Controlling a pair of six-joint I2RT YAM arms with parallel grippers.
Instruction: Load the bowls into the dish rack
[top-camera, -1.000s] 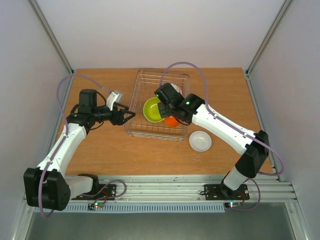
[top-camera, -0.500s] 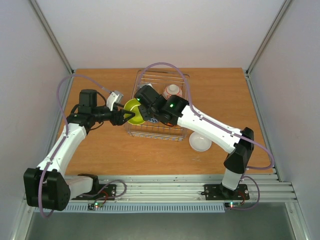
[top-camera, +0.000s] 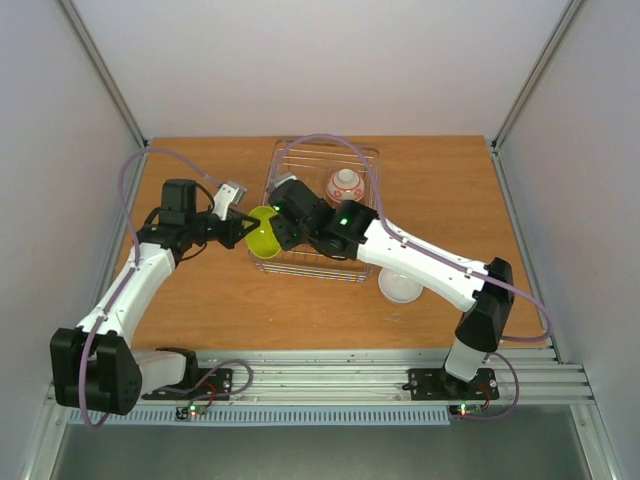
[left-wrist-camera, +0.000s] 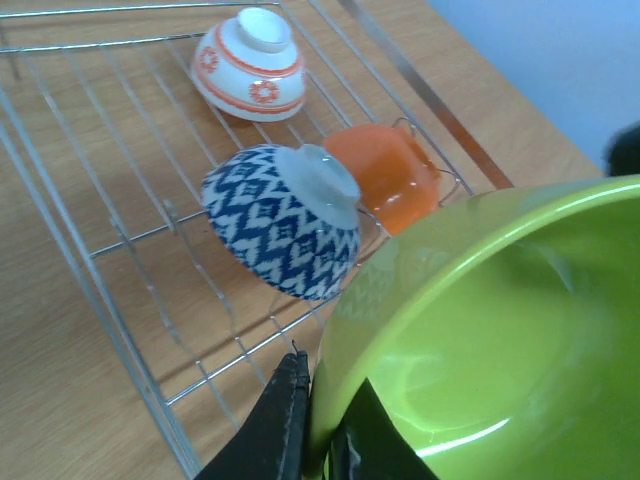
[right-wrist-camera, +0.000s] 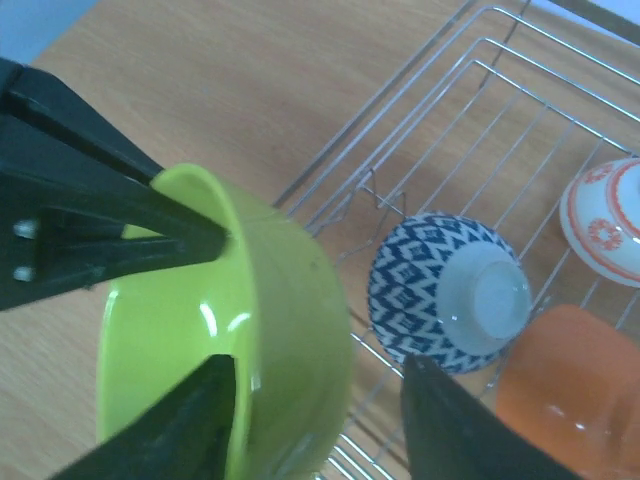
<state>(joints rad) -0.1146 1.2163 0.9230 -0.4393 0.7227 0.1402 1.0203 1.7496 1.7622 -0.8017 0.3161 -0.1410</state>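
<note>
The lime green bowl hangs tilted over the left edge of the dish rack. My left gripper is shut on its rim, one finger inside and one outside. My right gripper stands open around the bowl's far wall, its outer finger clear of it. Upside down in the rack lie the blue-and-white bowl, the orange bowl and the red-and-white bowl. The top view hides the blue and orange ones under my right arm.
A plain white bowl sits on the wooden table in front of the rack's right corner, partly under my right forearm. The rack's wire side runs just below the green bowl. Frame posts and white walls ring the table.
The right gripper carried the green bowl from the rack's middle to its left edge, then opened. The left gripper shut on the bowl's rim.
</note>
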